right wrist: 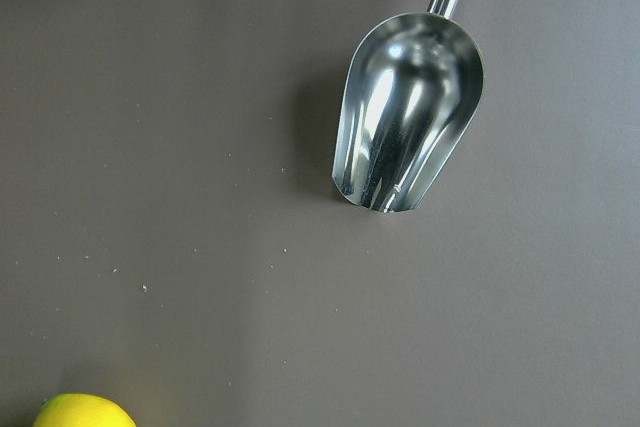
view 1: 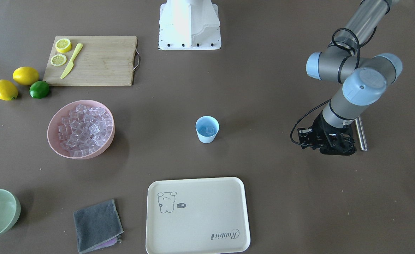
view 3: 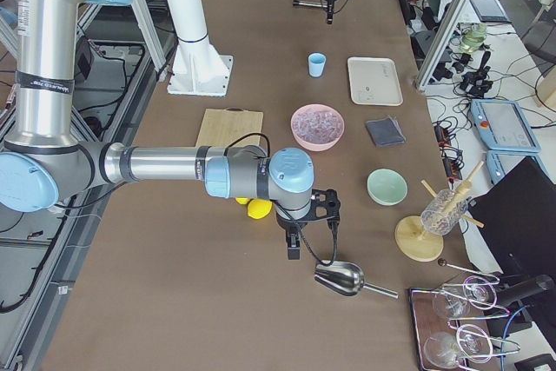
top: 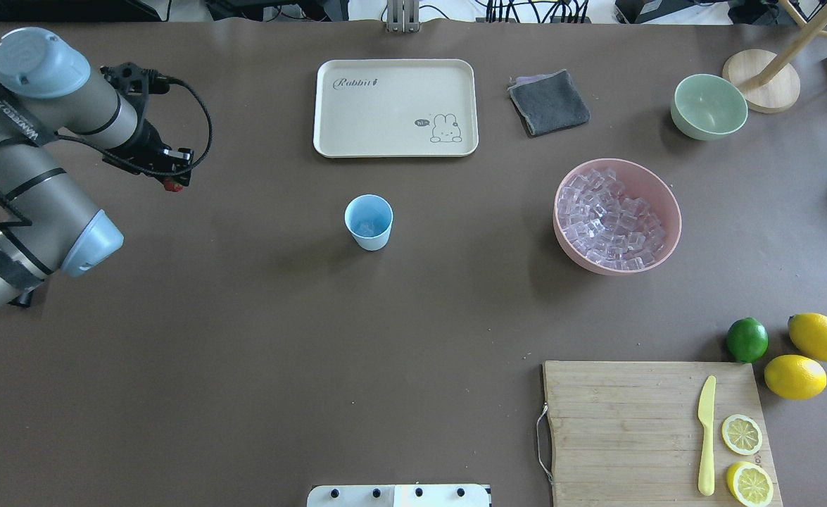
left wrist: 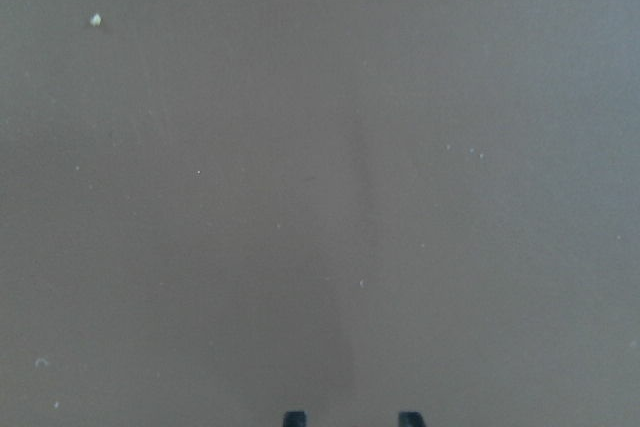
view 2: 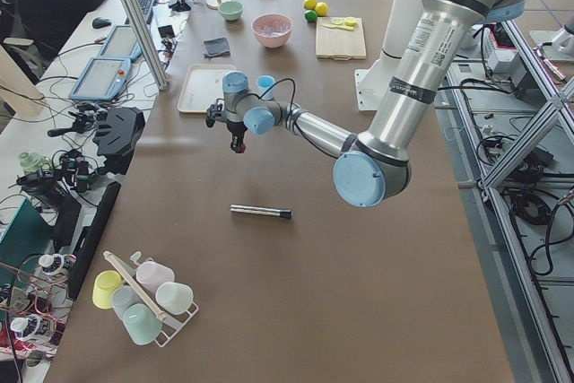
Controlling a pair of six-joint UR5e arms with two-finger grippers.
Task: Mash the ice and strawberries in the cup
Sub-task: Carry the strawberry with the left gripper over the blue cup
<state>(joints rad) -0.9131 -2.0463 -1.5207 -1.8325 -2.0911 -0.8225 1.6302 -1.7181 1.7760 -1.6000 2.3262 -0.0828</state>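
Note:
The light-blue cup [top: 369, 222] stands upright mid-table with at least one clear ice cube [view 1: 207, 130] inside. More ice [top: 610, 224] fills the pink bowl [top: 670, 211]. My left gripper [top: 171, 180] hangs above the bare table far to the cup's left, its fingers partly open. My right gripper [view 3: 294, 248] shows only in the exterior right view, beside a metal scoop [right wrist: 410, 112]; it is open.
A metal rod [view 1: 361, 134] lies on the table beside the left arm. A cream tray [top: 395, 107], grey cloth [top: 549, 102] and pale green bowl [top: 709, 105] are at the far edge. A cutting board [top: 624, 422] with knife and lemon slices, lemons and a lime [top: 747, 339] are near right.

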